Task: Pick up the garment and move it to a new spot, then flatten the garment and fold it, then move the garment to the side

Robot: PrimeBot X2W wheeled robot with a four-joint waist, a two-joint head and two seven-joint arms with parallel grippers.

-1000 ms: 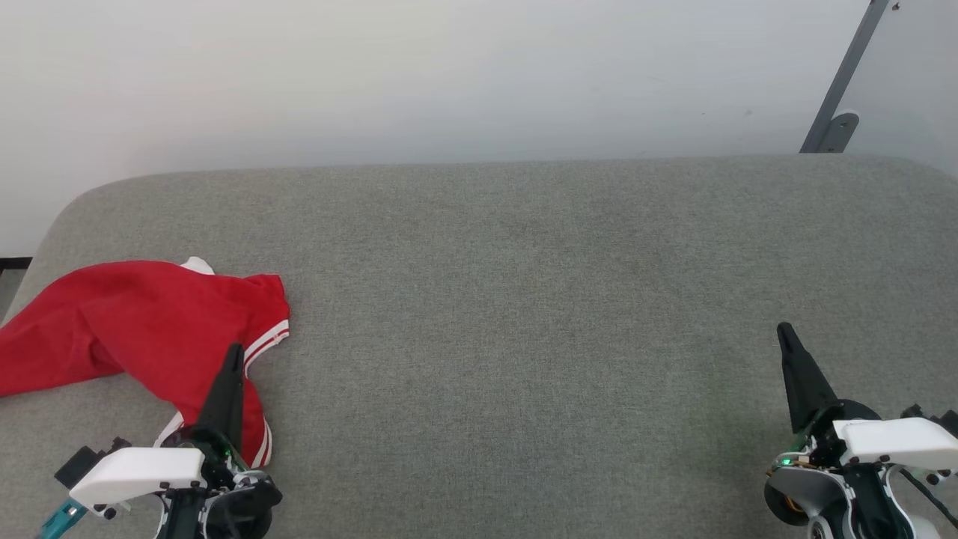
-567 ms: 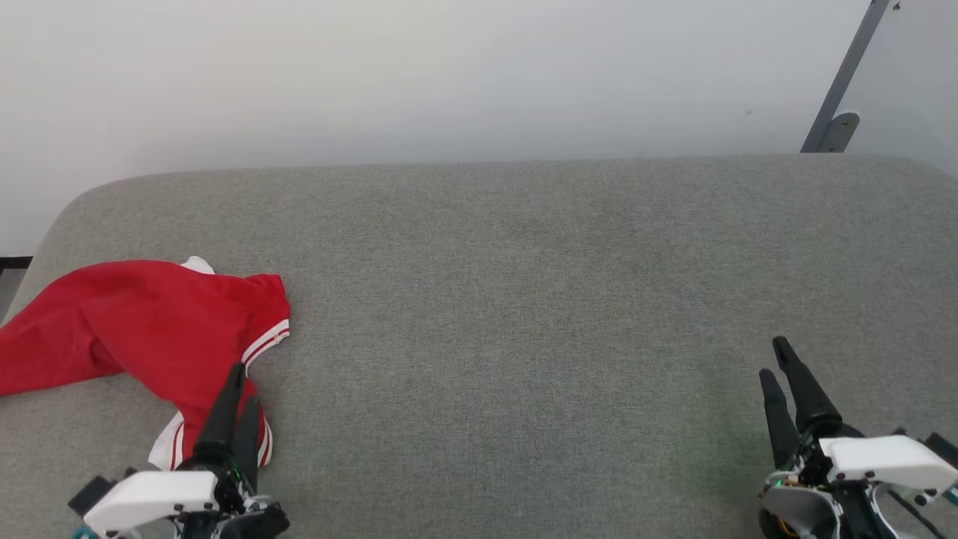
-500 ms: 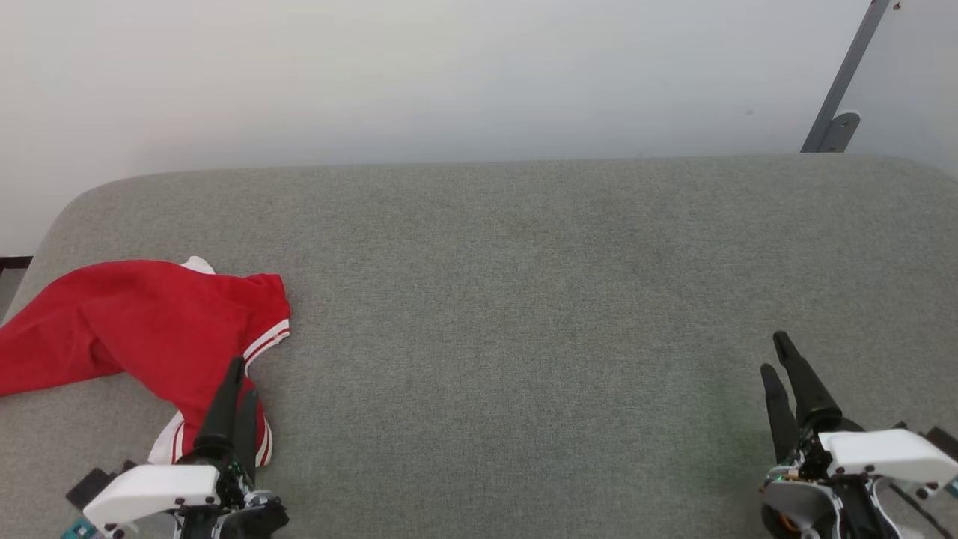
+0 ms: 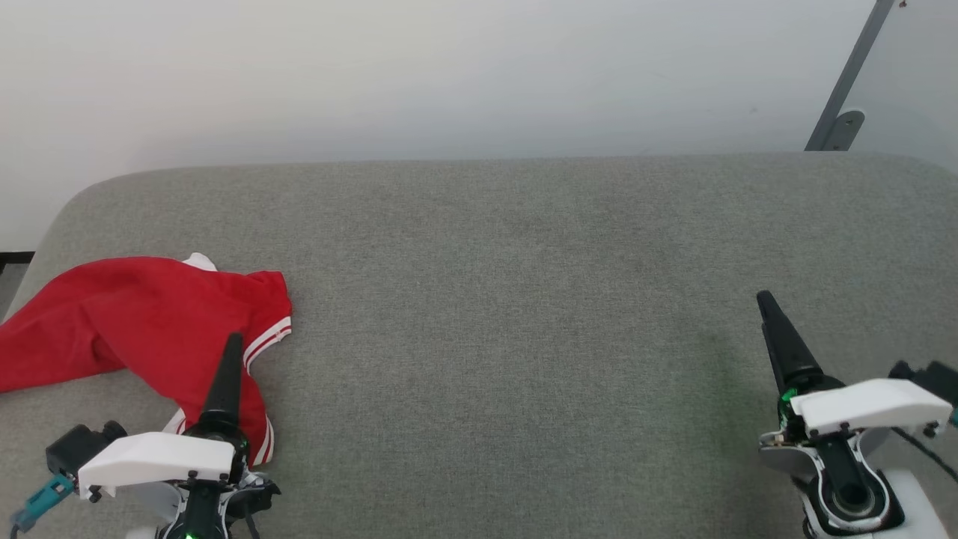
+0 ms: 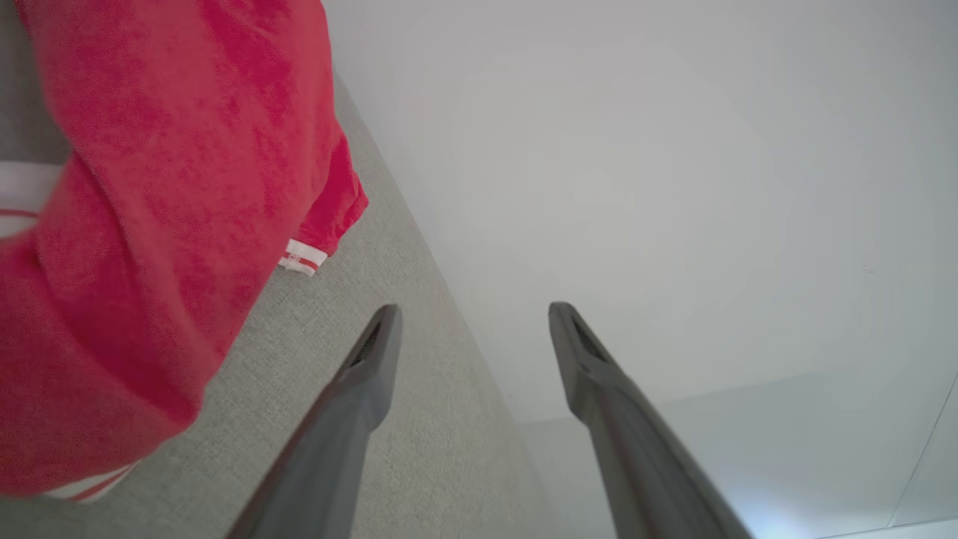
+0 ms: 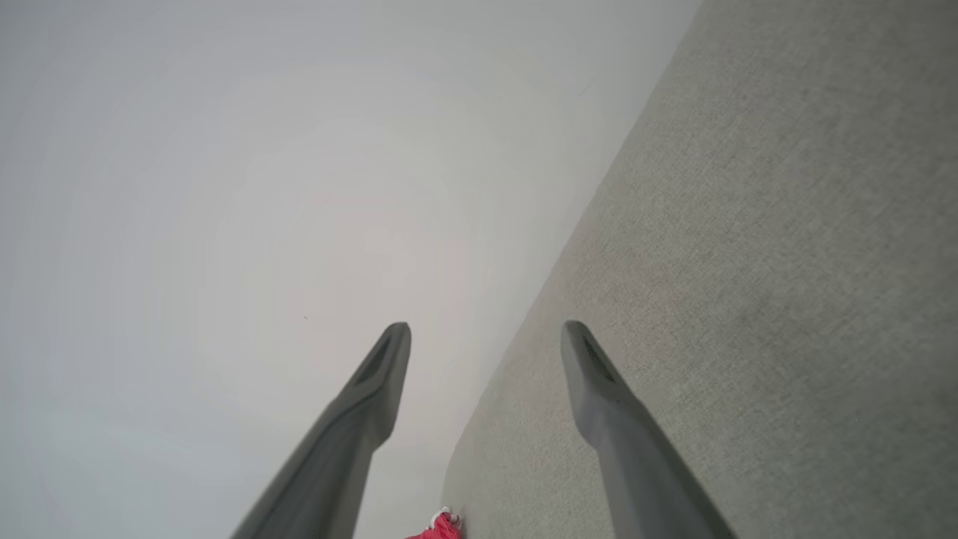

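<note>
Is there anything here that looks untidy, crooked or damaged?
Only the garment stands out. It lies bunched and creased at the left end of the grey cushion, not spread flat, with its striped trim twisted in different directions. No tear or stain shows on it.

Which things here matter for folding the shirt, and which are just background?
For the job:
red garment, crumpled at far left
left hand, open, by it
right hand, open, far right

Just there:
grey cushion
white wall
metal strut at back right
</note>
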